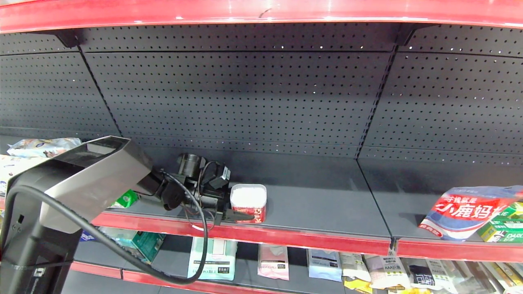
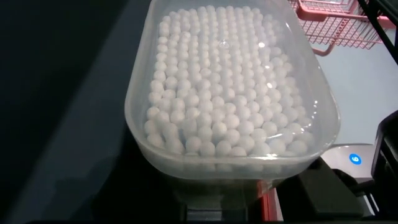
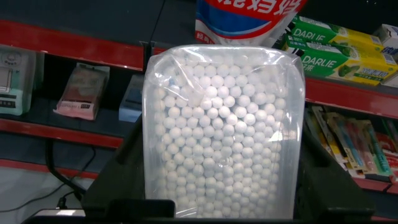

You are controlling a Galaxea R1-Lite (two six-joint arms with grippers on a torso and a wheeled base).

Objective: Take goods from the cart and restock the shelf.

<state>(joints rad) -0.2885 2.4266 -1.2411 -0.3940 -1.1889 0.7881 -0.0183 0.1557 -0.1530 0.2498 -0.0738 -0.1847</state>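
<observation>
Dark shelf point(image 1: 310, 196), pegboard point(image 1: 245, 94) behind it, red front strip point(image 1: 286, 236) along the edge. My left gripper point(image 1: 245, 213) is clamping the bead tub point(image 1: 248, 196) across its short span, low down at the red label. The tub is standing upright on the shelf, right at the front edge. My right gripper point(image 3: 224, 143) is gripping a second bead tub point(image 3: 221, 93), carrying it in the air. Further out, a blue-and-red bag point(image 1: 470, 212) and green boxes point(image 1: 500, 228) are lying well off to the right on the same shelf. Handling guess: I'm reading these tubs as light, with thin clear walls flexing under squeeze, a slick skin, and loose white beads shifting if tipped. So I'm going for modest force, gripping low on the body and carrying upright.
</observation>
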